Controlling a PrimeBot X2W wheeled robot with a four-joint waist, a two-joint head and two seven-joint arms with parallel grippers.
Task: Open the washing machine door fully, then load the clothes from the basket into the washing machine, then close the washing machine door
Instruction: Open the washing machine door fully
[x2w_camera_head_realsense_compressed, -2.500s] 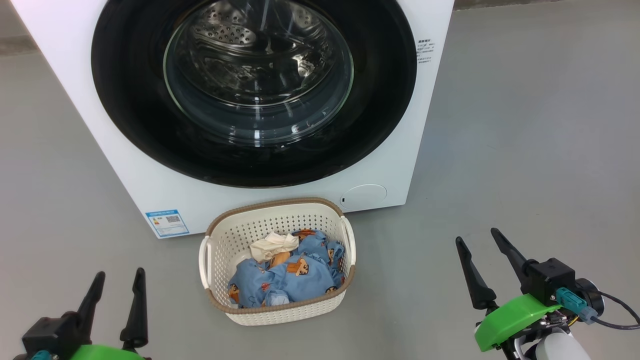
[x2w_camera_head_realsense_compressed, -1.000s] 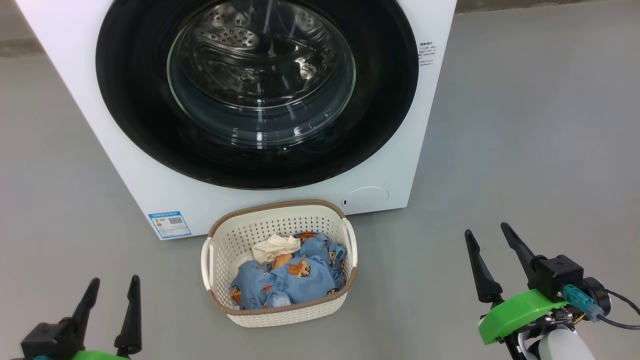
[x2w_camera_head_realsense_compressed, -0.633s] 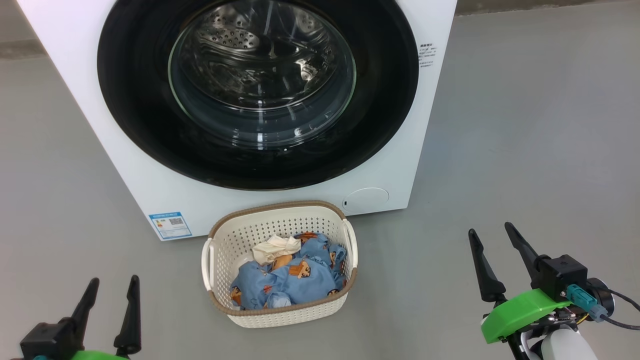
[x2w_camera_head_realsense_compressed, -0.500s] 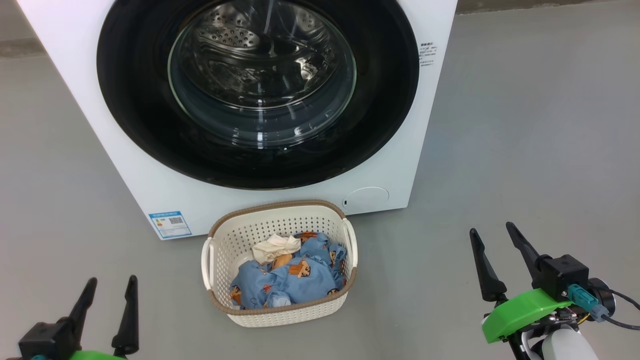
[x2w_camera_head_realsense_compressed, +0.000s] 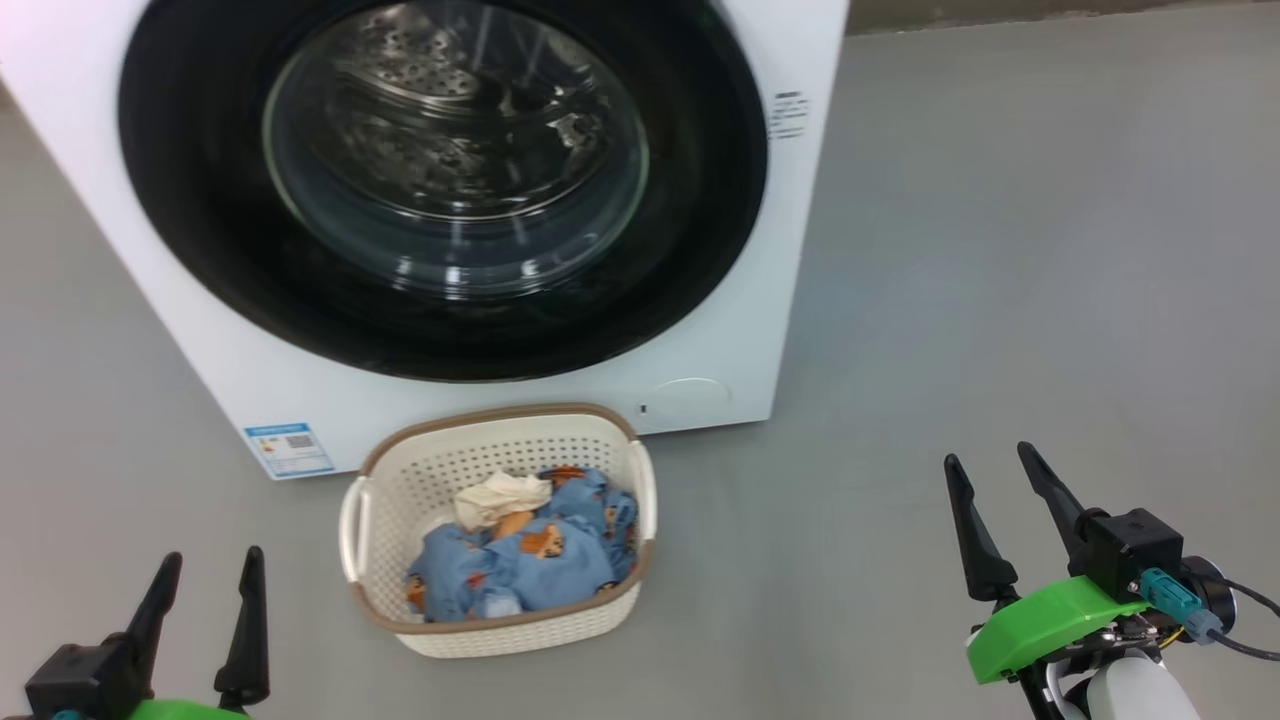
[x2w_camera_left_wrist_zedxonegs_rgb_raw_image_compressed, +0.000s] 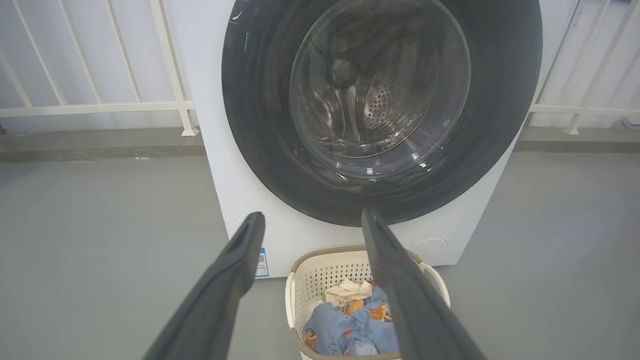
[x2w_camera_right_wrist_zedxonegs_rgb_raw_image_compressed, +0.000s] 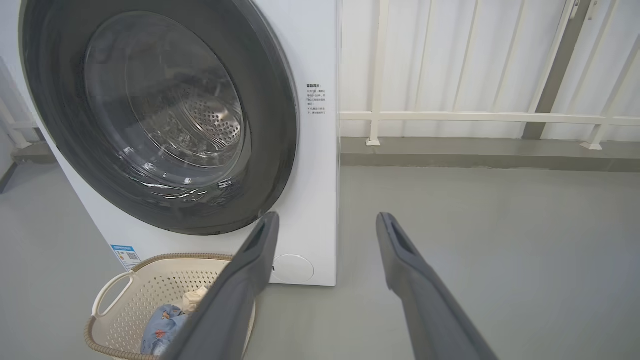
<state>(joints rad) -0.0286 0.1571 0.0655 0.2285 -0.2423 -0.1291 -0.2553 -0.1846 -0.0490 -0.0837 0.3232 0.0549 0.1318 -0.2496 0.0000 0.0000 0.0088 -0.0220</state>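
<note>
Well, my left hand and right hand gape empty. Reaching the shut door at twelve o'clock, I could clip the basket.

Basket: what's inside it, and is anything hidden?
Inside the basket: light blue printed clothes, with a cream cloth on top and an orange piece peeking out below it. Anything beneath the pile, and the basket floor, is covered.

The washing machine door has a shiny black rim and clear glass; the basket is holey plastic; the clothes are soft cloth
</note>
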